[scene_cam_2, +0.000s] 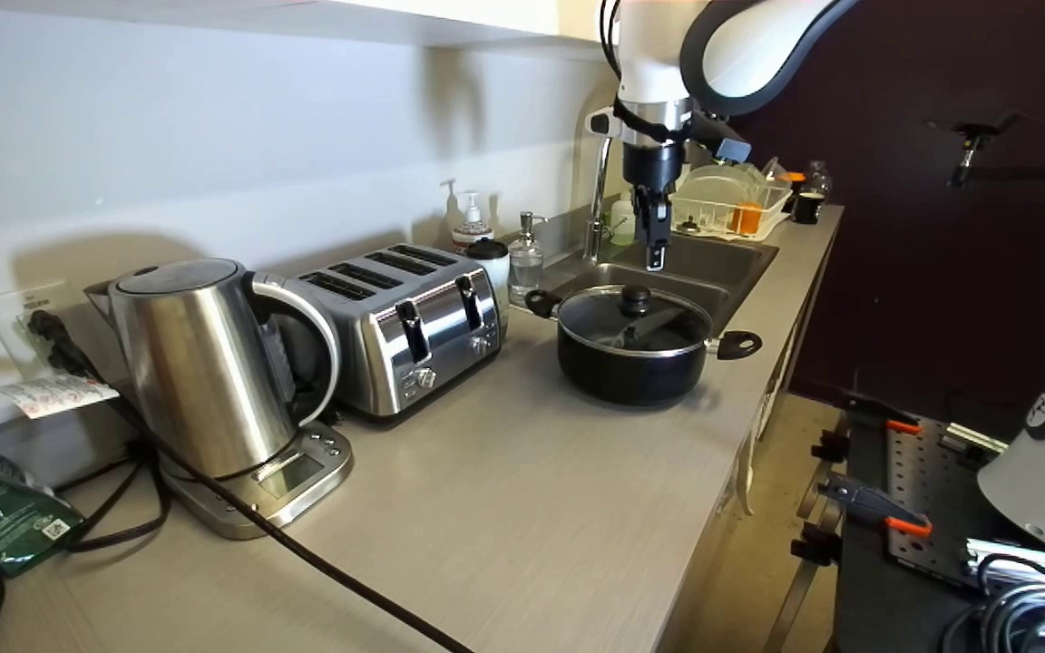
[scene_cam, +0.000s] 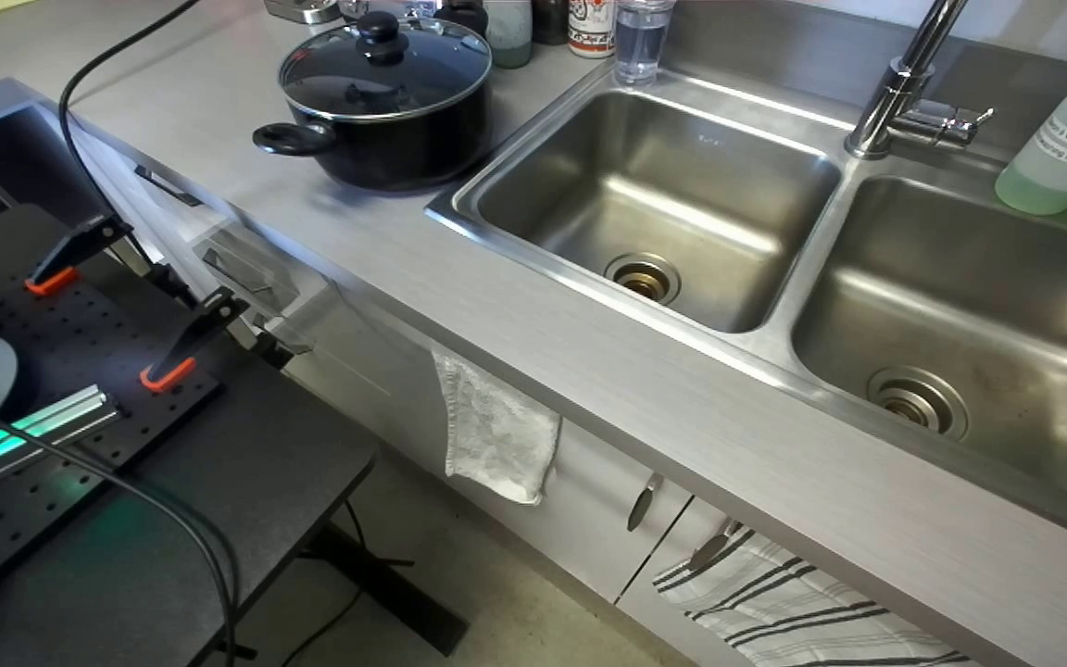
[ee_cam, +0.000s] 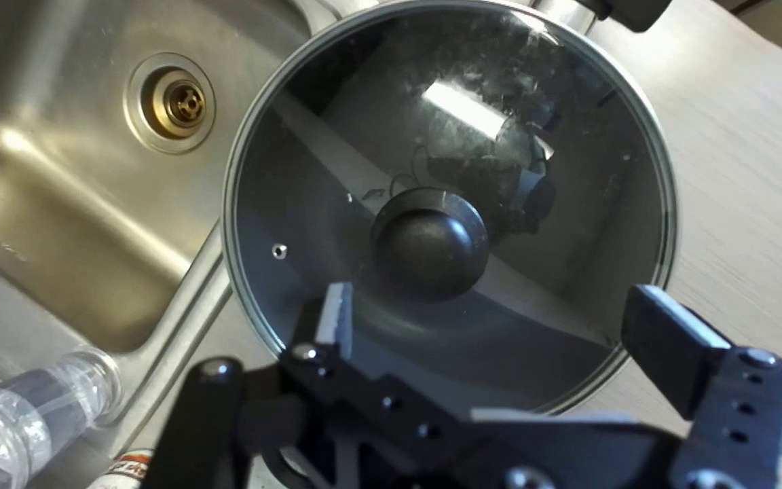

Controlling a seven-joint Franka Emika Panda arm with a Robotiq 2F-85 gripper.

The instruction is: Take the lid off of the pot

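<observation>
The round glass lid (scene_cam: 432, 79) with its metal rim and black centre knob (scene_cam: 380, 30) lies on the black pot (scene_cam: 404, 153) on the counter. In an exterior view the lid (scene_cam_2: 668, 328) also sits on the pot (scene_cam_2: 631, 376), which has two side handles. My gripper (scene_cam_2: 657, 258) points down above and beyond the pot, apart from it. In the wrist view my gripper (ee_cam: 493, 316) is open and empty, its fingers wide apart. The knob (ee_cam: 430, 251) stands ahead of the fingertips, left of the middle of the gap. The lid (ee_cam: 554, 272) fills the middle of that view.
A double sink (scene_cam: 654, 204) with a faucet (scene_cam: 895, 102) adjoins the pot. A toaster (scene_cam_2: 432, 336) and a kettle (scene_cam_2: 205, 363) stand on the counter near the wall. Bottles and a clear plastic cup (scene_cam: 640, 42) stand behind the pot. A dish rack (scene_cam_2: 731, 213) is farther back.
</observation>
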